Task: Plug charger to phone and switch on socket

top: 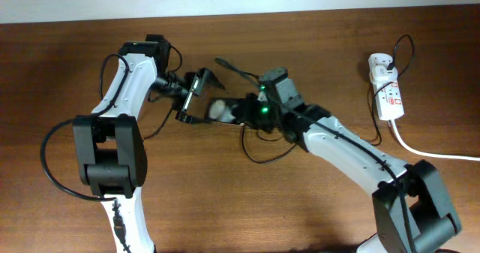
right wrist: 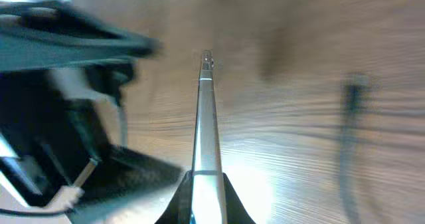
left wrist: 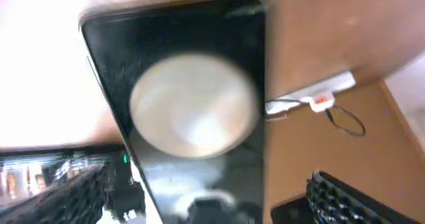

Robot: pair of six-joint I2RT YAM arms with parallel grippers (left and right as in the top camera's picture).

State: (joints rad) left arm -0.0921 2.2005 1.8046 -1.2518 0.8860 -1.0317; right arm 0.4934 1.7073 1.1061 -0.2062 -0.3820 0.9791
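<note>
Phone (top: 193,93) edge-up between pincers, socket (top: 386,94) well apart

The black phone (top: 189,95) stands tilted on edge, far left of the white socket (top: 385,93). The charger (top: 259,149)'s thin black cable loops between them, nearer the phone.

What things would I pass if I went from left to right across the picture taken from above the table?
Left robot arm → left gripper → phone held by the right gripper → right robot arm → white power strip with its thick white cord.
</note>
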